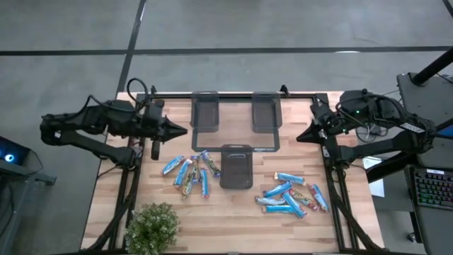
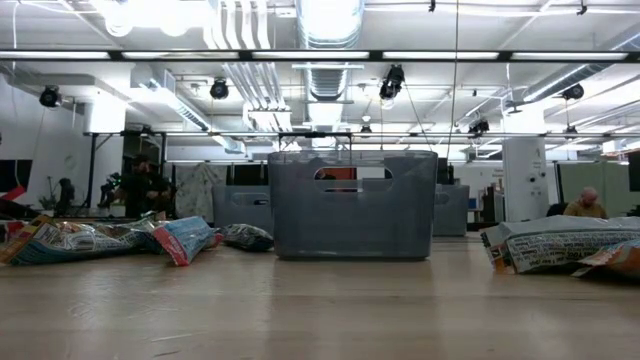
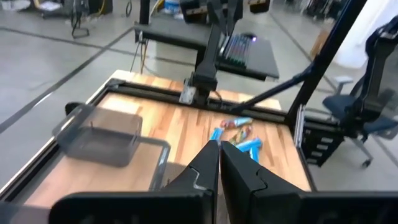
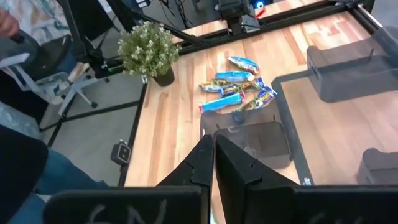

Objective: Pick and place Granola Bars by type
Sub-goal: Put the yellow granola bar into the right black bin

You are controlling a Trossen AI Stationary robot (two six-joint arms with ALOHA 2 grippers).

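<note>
The granola bars lie flat on the wooden table in two loose heaps: one left of the middle (image 1: 190, 171) (image 4: 236, 90), one toward the near right (image 1: 294, 197) (image 3: 239, 134). Most have light-blue wrappers, some with red or green parts. In the low view the heaps show at the left (image 2: 100, 240) and at the right (image 2: 560, 245). My left gripper (image 1: 185, 130) (image 3: 219, 155) is shut and hovers above the table's left side, pointing right. My right gripper (image 1: 299, 138) (image 4: 213, 146) is shut and hovers above the right side, pointing left. Both are clear of the bars.
Three dark grey trays stand on the table: two side by side at the back (image 1: 207, 113) (image 1: 267, 112) and one in the middle nearer the front (image 1: 236, 164) (image 2: 352, 205). A small potted plant (image 1: 152, 227) (image 4: 148, 50) stands at the near left corner.
</note>
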